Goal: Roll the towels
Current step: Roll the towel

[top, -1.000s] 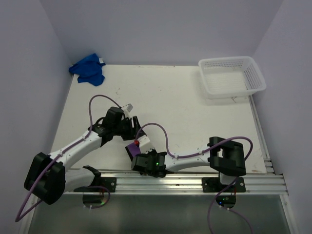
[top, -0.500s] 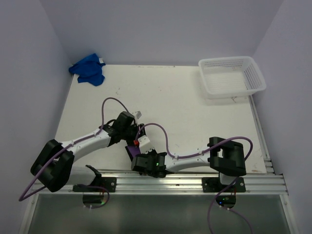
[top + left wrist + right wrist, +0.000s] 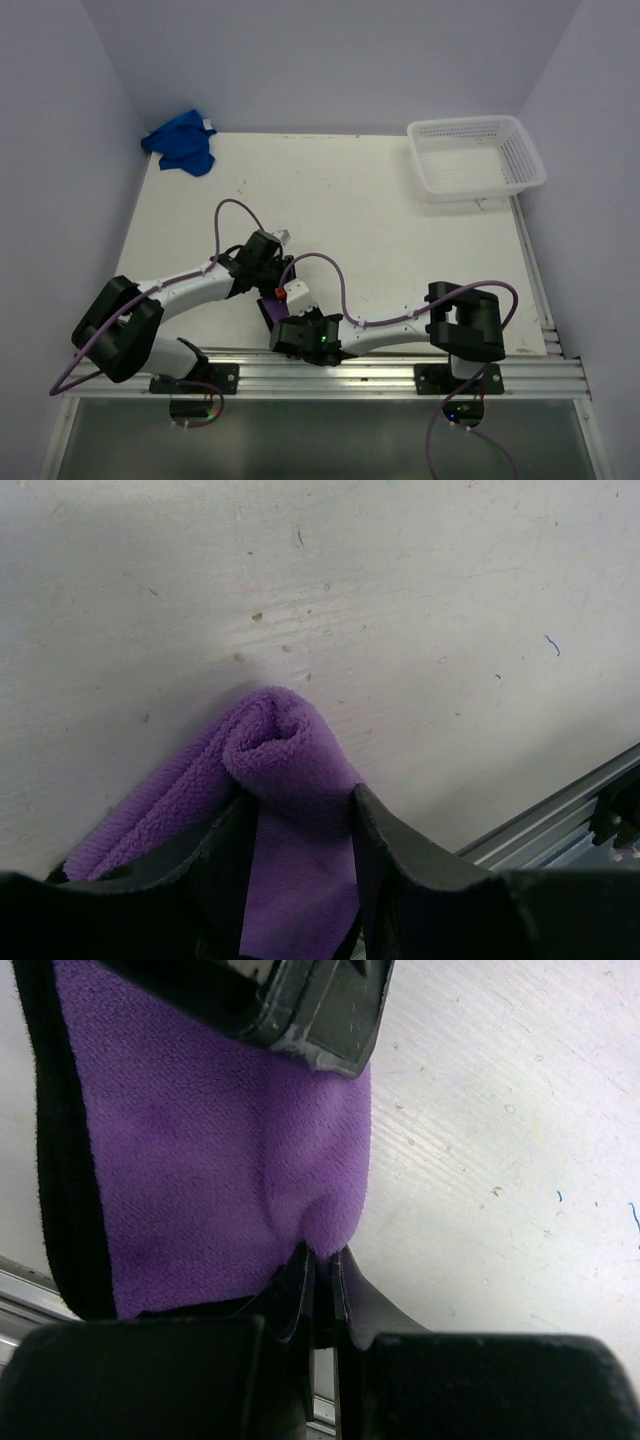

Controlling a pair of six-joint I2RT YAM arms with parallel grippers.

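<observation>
The purple towel (image 3: 267, 309) lies near the table's front edge, between both grippers. In the left wrist view its rolled end (image 3: 284, 748) pokes out between my fingers (image 3: 232, 852). My left gripper (image 3: 272, 284) (image 3: 300, 825) is closing on this roll. My right gripper (image 3: 278, 314) (image 3: 322, 1260) is shut on the towel's near edge (image 3: 210, 1160), pinching a small fold. The left gripper's body (image 3: 300, 1005) shows at the top of the right wrist view, on the towel. The blue towel (image 3: 181, 143) lies crumpled at the far left corner, away from both grippers.
A white mesh basket (image 3: 476, 156) stands at the far right corner. The metal rail (image 3: 400, 372) runs along the front edge just in front of the purple towel. Purple cables loop over both arms. Walls close in the left, far and right sides.
My left arm has lowered, bringing its gripper down onto the purple towel. The right arm and the blue towel have not moved.
</observation>
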